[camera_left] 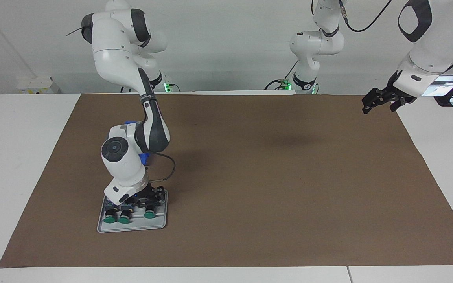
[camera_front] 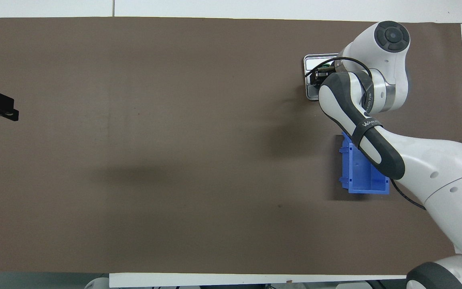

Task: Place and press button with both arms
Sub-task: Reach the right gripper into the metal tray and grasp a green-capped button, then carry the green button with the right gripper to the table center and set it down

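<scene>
The right gripper (camera_left: 142, 199) is down in the grey tray (camera_left: 159, 224), which sits at the right arm's end of the brown mat (camera_left: 269, 177). Three green-capped buttons (camera_left: 123, 219) lie in that tray, side by side. The gripper is among them, at their rear ends (whether its fingers have hold of one I cannot tell). A blue bin (camera_front: 359, 176) stands nearer the robots than the tray. Well apart from the tray, the left gripper (camera_left: 382, 101) waits over the mat's other end, fingers spread wide and empty.
</scene>
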`<state>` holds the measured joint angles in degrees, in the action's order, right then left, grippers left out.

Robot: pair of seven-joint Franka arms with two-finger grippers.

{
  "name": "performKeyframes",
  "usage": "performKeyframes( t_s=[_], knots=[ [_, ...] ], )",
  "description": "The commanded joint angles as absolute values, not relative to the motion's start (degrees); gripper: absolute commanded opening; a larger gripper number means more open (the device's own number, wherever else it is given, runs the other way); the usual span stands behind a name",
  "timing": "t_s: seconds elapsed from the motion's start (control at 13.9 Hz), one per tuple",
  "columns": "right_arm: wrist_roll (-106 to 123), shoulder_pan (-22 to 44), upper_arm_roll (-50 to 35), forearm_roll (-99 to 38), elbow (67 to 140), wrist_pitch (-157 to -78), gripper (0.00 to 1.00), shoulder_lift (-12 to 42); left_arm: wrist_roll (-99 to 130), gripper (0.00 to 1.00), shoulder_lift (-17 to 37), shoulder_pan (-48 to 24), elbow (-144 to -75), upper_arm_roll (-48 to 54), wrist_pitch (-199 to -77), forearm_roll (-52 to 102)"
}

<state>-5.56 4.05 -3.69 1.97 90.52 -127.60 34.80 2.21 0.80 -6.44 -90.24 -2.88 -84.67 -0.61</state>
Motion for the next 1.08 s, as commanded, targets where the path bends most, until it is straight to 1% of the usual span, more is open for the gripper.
performKeyframes(
  t_s=[0.0, 0.07, 0.22, 0.36, 0.5, 0.65, 1.01],
  knots=[
    [-5.45, 3.95, -3.87, 2.28, 89.05, -123.07, 0.10, 33.58, 2.37, 1.00, -0.53, -6.77, -91.58, -2.99, -85.08, -0.79],
    [-5.62, 3.87, -3.95, 2.37, 87.12, -120.00, 0.01, 33.05, 2.37, 1.00, -0.53, -6.85, -91.58, -2.99, -85.08, -0.79],
    [-5.97, 4.39, -3.95, 2.29, 83.95, -115.94, 0.00, 32.52, 2.37, 1.00, -0.53, -6.86, -91.58, -2.99, -85.08, -0.79],
    [-8.94, 5.35, -4.04, 1.58, 83.93, -114.70, 0.00, 30.86, 2.29, 1.00, -0.53, -6.86, -91.49, -2.99, -85.17, -0.79],
    [-16.31, 8.86, -4.04, 1.50, 82.80, -110.94, 0.00, 29.97, 2.02, 1.00, -0.53, -6.77, -91.58, -2.99, -85.17, -0.79],
    [-27.62, 14.30, -4.04, 1.32, 80.17, -106.71, 0.00, 30.06, 1.76, 1.00, -0.53, -6.50, -91.58, -2.99, -85.17, -0.79],
    [-57.43, 24.94, -4.04, 1.49, 80.51, -104.86, 0.00, 30.06, 2.29, 1.00, -0.53, -6.77, -91.58, -2.99, -84.99, -0.79]
  ],
)
